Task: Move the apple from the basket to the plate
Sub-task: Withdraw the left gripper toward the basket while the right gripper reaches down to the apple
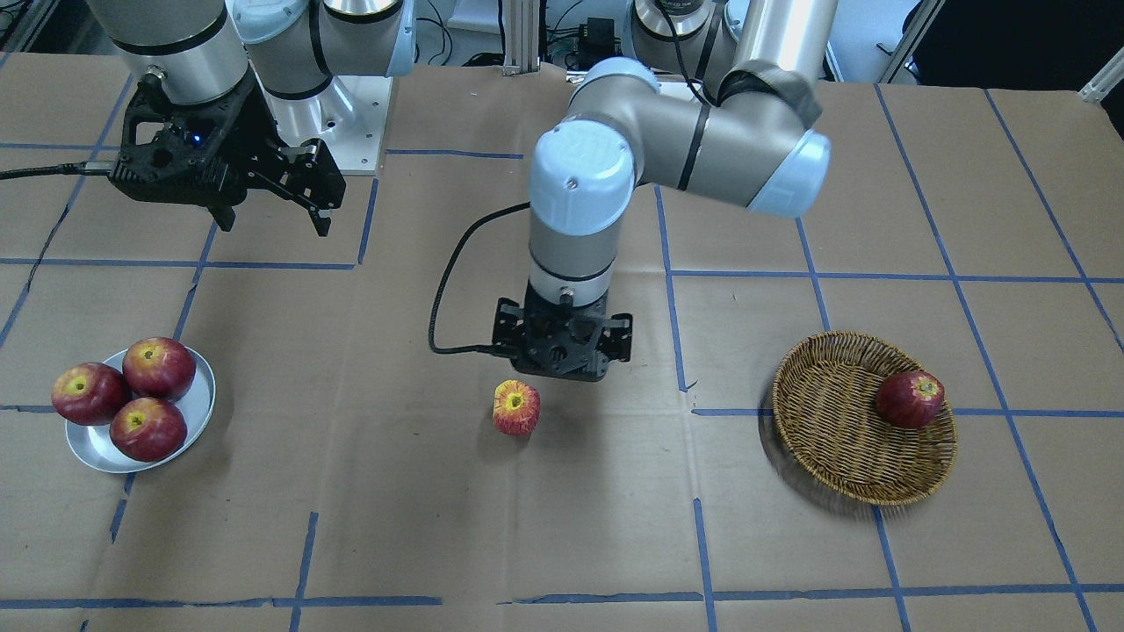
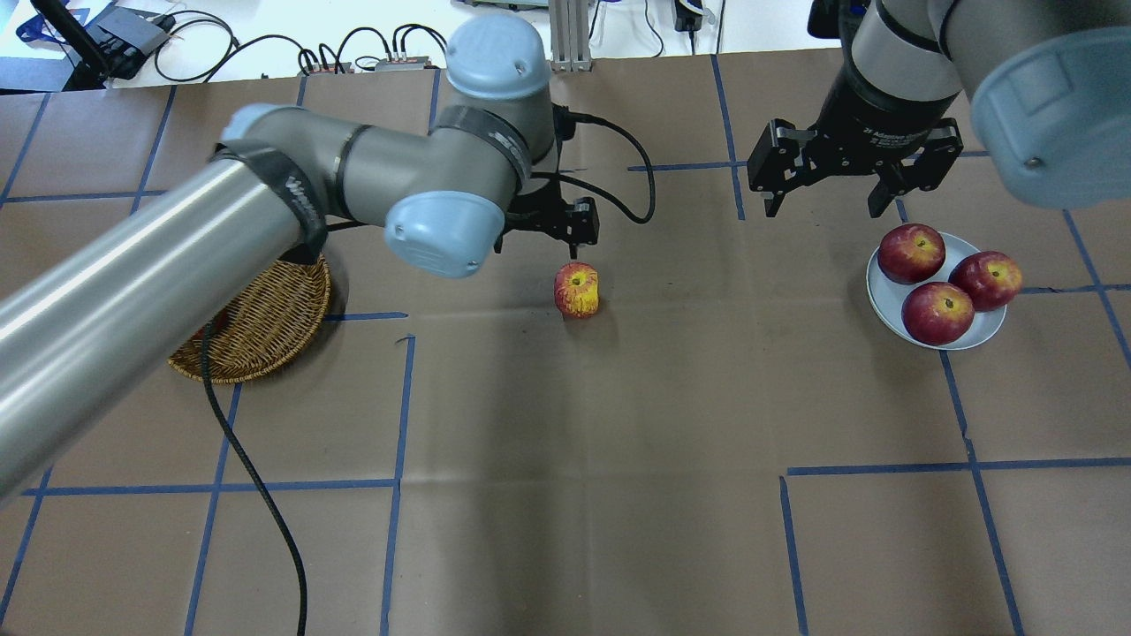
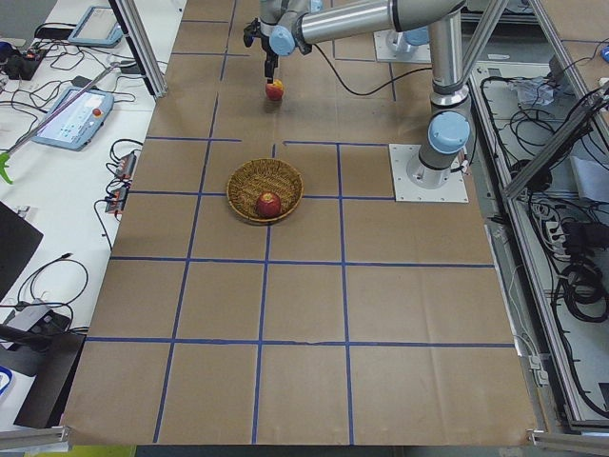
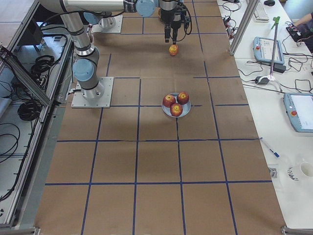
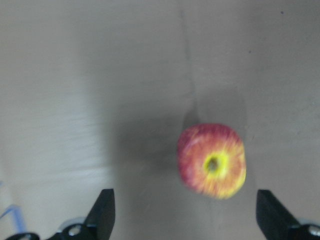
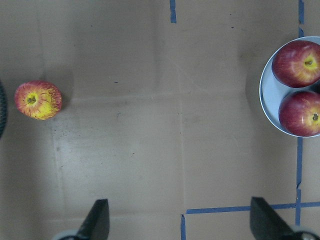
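Observation:
The pinkish-red apple with the yellow top (image 1: 516,408) stands alone on the brown paper at mid-table, also in the overhead view (image 2: 577,290). My left gripper (image 1: 562,358) hovers just above it on the robot's side, open and empty. In the left wrist view the apple (image 5: 212,161) lies below and between the spread fingers (image 5: 102,212), nearer the right one. The wicker basket (image 1: 834,439) holds one dark red apple (image 1: 910,399). The metal plate (image 1: 198,412) holds three deep red apples. My right gripper (image 1: 272,215) is open and empty, raised behind the plate.
The three red apples (image 2: 937,278) fill most of the plate (image 2: 981,331). My left arm hides part of the basket (image 2: 265,327) in the overhead view. A black cable (image 2: 256,495) trails over the table on the left. Blue tape lines cross the paper.

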Robot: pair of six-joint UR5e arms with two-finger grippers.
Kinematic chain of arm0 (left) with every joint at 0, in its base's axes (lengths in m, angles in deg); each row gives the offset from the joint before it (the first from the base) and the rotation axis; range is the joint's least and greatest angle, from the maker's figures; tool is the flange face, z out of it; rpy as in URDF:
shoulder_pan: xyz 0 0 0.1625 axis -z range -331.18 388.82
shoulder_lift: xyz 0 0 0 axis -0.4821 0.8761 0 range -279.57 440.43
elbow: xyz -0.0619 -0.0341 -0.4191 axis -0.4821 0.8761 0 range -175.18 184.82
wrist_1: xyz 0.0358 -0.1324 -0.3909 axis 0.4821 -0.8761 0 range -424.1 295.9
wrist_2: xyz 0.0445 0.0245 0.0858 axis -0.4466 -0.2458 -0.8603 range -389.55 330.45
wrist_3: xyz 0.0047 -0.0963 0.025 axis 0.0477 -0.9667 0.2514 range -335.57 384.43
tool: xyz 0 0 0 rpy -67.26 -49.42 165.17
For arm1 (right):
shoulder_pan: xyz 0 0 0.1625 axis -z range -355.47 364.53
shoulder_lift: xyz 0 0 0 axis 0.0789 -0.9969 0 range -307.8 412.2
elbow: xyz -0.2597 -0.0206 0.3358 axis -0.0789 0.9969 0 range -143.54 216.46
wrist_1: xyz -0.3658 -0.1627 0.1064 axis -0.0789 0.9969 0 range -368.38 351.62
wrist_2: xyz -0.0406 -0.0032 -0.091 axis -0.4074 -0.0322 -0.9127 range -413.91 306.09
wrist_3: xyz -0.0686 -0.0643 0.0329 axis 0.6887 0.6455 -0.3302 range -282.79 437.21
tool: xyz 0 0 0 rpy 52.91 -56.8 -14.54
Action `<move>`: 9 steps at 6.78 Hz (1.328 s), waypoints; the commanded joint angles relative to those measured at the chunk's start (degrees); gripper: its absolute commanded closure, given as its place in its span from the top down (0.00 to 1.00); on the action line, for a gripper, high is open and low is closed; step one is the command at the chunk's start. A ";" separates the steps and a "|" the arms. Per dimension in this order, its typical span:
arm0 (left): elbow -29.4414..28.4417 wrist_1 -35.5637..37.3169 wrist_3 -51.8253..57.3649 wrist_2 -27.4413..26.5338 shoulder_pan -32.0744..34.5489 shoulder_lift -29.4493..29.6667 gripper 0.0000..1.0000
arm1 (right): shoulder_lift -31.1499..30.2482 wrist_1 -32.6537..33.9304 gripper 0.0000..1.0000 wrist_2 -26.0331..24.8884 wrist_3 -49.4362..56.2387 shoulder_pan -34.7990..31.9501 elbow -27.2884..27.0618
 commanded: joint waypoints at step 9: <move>-0.07 -23.87 13.46 0.69 -18.01 -21.85 0.99 | 30.59 13.41 1.00 -1.12 -22.98 -21.44 16.12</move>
